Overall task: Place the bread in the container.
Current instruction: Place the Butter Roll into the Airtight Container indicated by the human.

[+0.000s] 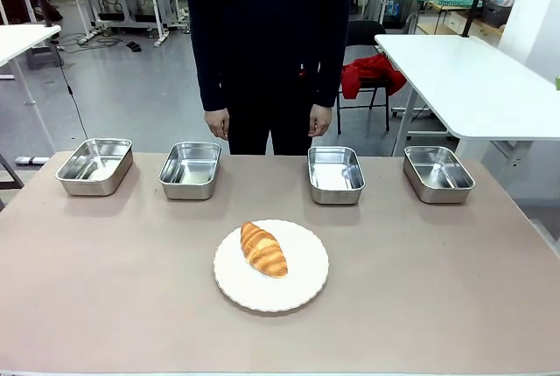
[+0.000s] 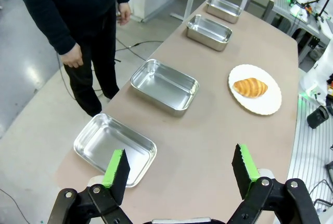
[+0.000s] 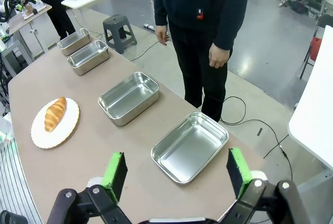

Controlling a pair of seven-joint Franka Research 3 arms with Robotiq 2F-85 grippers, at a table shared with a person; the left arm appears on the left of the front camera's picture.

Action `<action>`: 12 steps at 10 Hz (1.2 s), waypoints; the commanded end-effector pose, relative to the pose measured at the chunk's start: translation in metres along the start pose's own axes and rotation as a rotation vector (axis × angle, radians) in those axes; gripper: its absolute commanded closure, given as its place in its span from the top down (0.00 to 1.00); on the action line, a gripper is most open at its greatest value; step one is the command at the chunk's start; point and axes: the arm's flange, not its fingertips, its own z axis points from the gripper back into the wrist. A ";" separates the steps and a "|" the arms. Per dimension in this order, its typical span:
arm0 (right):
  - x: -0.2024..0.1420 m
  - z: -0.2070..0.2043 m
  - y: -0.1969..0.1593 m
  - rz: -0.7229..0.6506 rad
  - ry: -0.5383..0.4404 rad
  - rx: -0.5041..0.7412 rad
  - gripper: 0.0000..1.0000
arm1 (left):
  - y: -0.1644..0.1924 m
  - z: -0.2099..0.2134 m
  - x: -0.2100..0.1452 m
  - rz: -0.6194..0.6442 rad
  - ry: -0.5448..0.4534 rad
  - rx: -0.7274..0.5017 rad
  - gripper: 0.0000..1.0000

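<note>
- We see the bread [image 1: 263,249] lying slantwise on a round white plate [image 1: 306,284], near the middle of the worktop [image 1: 455,288] and on the robot's side of the row of pans.
- Four alike steel containers stand in a row along the far edge: the left-end container [image 1: 94,166], the second container [image 1: 190,169], the third container [image 1: 335,174] and the right-end container [image 1: 438,173]. All are well apart from the plate, and we cannot tell which is meant for the bread.
- Glare and reflections make their shiny floors hard to read.
- The left tool [image 2: 179,169] is released, its green pads spread wide with worktop and part of the left-end container between them. One finger [image 2: 117,169] covers part of the left-end container's near rim, and its base is cut off at the bottom edge.
- The right tool [image 3: 176,172] is likewise spread and grasps nothing, hanging just short of the right-end container.
- The person [image 1: 267,35] stands behind the far edge, cut off above the chest, with one hand [image 1: 216,122] and the other hand [image 1: 320,120] hanging at the sides.
</note>
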 end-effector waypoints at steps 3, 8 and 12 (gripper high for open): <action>0.001 0.001 0.001 0.010 0.005 0.004 1.00 | -0.001 0.001 0.001 -0.015 -0.007 -0.008 1.00; 0.001 0.001 0.001 0.010 0.005 0.004 1.00 | -0.001 0.001 0.001 -0.015 -0.007 -0.008 1.00; 0.001 0.001 0.001 0.010 0.005 0.004 1.00 | -0.001 0.001 0.001 -0.015 -0.007 -0.008 1.00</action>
